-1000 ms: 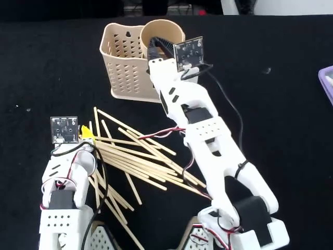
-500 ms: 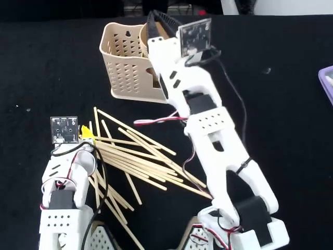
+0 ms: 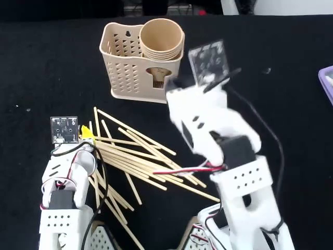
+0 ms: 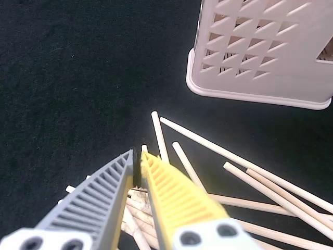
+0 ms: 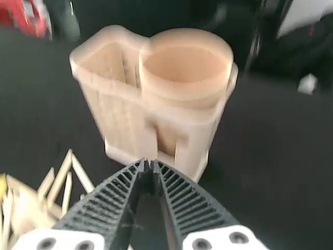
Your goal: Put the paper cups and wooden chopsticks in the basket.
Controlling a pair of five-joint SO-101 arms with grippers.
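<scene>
A beige slotted basket (image 3: 127,65) stands at the back of the black table, and a stack of paper cups (image 3: 162,37) sits upright in its right compartment. Several wooden chopsticks (image 3: 140,156) lie fanned out on the table in front of it. My right gripper (image 5: 151,165) is shut and empty, hovering a short way in front of the basket (image 5: 122,104) and the cups (image 5: 184,67). My left gripper (image 4: 138,156) is shut, low over the near ends of the chopsticks (image 4: 234,161), at the pile's left side (image 3: 86,133).
A purple container (image 3: 328,78) pokes in at the right edge. The right arm's white body (image 3: 229,156) overhangs the right end of the chopstick pile. Bare black table lies left of the basket and to the far right.
The right arm has pulled back from over the basket toward the front, leaving the cups standing in it. The left arm has kept still.
</scene>
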